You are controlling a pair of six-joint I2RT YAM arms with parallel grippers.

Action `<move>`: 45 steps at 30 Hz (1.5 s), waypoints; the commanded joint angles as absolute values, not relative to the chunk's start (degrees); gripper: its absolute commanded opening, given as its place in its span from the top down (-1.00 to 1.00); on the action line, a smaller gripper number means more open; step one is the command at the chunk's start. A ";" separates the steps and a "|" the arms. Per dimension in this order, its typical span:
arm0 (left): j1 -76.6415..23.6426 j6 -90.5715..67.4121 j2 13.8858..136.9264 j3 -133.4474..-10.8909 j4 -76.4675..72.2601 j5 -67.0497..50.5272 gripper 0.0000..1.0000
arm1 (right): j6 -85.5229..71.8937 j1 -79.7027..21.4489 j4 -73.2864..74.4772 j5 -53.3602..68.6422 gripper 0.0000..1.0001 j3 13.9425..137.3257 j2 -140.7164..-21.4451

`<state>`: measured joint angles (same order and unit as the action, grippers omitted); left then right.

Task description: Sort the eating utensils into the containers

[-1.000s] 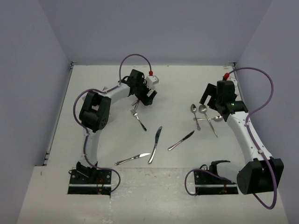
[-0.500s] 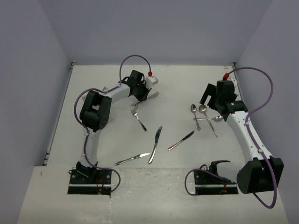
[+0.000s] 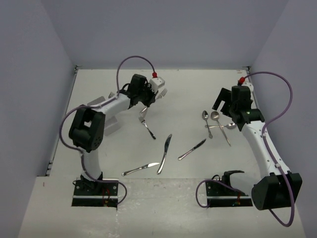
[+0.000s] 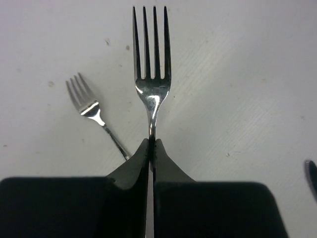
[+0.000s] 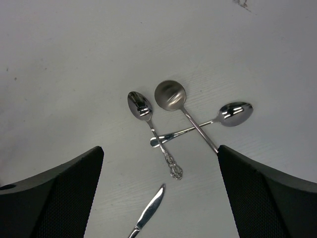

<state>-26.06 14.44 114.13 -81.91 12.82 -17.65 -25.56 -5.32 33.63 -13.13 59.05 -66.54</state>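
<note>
My left gripper [image 4: 151, 144] is shut on the handle of a silver fork [image 4: 151, 49], whose tines point away from the wrist, above the table. A second fork [image 4: 88, 105] lies on the table just left of it. From above, the left gripper [image 3: 142, 99] is at the back left. Three spoons [image 5: 170, 95] lie crossed under my open right gripper [image 5: 159, 148], which hangs empty above them, and a knife tip [image 5: 151, 208] shows nearer. Three knives [image 3: 165, 151] lie at the front centre. The light grey containers [image 3: 98, 102] sit under the left arm, mostly hidden.
A white block with a red cap [image 3: 157, 82] sits on the left wrist beside its purple cable. Grey walls close in the table on the left, back and right. The arm bases [image 3: 96, 191] stand at the near edge.
My left gripper has shut on the fork and moved a little left and back with it, and the left elbow has swung left. The right arm has barely moved.
</note>
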 commanded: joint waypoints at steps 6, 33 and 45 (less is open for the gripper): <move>-26.02 10.01 76.07 -52.49 -33.36 -2.39 1.00 | -25.58 -5.19 28.48 -9.41 -0.98 57.39 -62.40; -4.13 13.98 77.26 -25.92 -73.57 5.72 1.00 | -23.03 -5.18 26.80 -1.67 -0.98 60.29 -68.99; -2.81 11.17 81.20 -26.80 -71.37 3.42 1.00 | -23.82 -5.19 26.37 -2.37 -0.98 61.96 -71.98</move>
<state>-3.51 12.47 79.99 -25.39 -68.12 4.25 -23.99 -5.28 28.38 -3.27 59.42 -71.70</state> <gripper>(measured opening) 0.009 0.990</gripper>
